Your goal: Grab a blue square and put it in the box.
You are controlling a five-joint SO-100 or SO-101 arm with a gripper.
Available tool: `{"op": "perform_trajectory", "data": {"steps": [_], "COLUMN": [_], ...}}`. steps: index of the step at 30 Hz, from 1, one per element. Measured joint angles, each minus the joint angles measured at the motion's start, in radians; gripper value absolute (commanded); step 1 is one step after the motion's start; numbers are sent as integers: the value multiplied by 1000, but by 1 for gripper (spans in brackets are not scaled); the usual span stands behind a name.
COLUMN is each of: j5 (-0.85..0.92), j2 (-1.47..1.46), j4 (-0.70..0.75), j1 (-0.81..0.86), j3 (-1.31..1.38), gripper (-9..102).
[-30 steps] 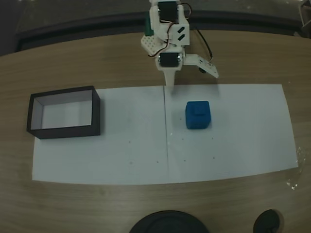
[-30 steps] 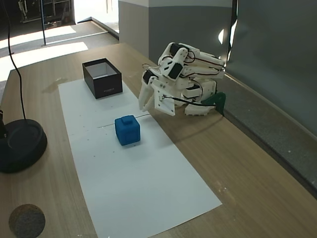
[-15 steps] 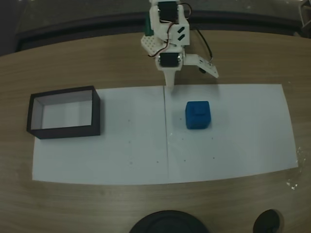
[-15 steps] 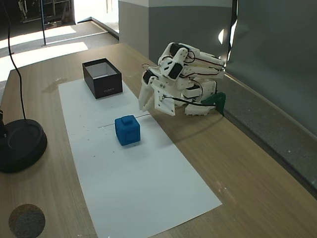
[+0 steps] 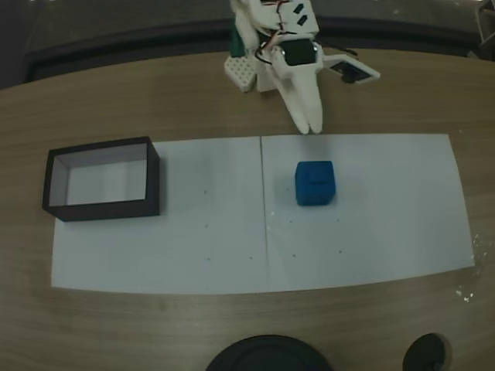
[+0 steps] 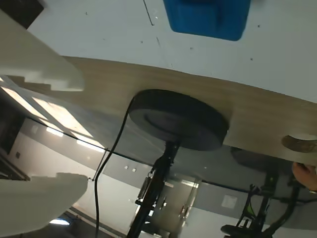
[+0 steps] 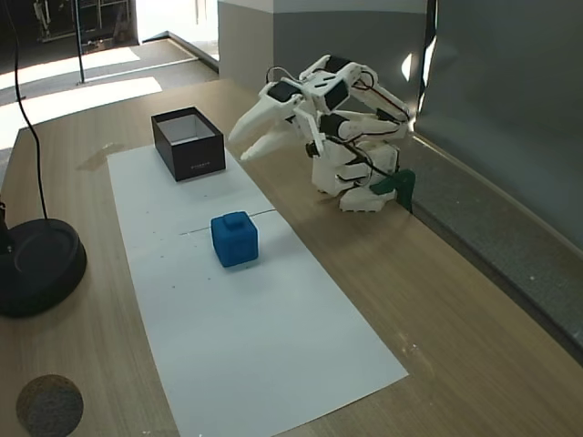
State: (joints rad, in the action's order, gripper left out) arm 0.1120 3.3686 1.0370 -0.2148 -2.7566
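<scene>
Blue square (image 5: 314,183) flat on paper (image 5: 193,247), sides square w/ edges.

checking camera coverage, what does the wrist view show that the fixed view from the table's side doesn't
Wrist view alone: a hand at its right edge, and the stand's pole beyond the table edge.

Side fixed view alone: the whole box at the far end of the white paper, and the arm's base by the wall.

Both: the blue square on the paper, the black round stand base, and the gripper, jaws apart and empty.
</scene>
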Motion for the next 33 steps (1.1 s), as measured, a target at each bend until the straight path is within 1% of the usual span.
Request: {"op": "perform_trajectory", "data": {"steps": [1, 4, 7, 11, 15, 18, 21, 28, 33], "j5": [2, -34, -77, -150, -143, -137, -153, -216, -216], "j2": [-57, -275, -540, -902, -1220, -1397, -1479, -1545, -1612], "j4": [0, 9, 77, 210, 393, 448, 457, 456, 402], "j1": [-15, -26, -48, -46, -46, -41, -34, -100, -101], "j3": [23, 117, 264, 514, 742, 828, 851, 862, 862], "gripper": [18, 26, 31, 32, 35, 35, 35, 35, 35]}}
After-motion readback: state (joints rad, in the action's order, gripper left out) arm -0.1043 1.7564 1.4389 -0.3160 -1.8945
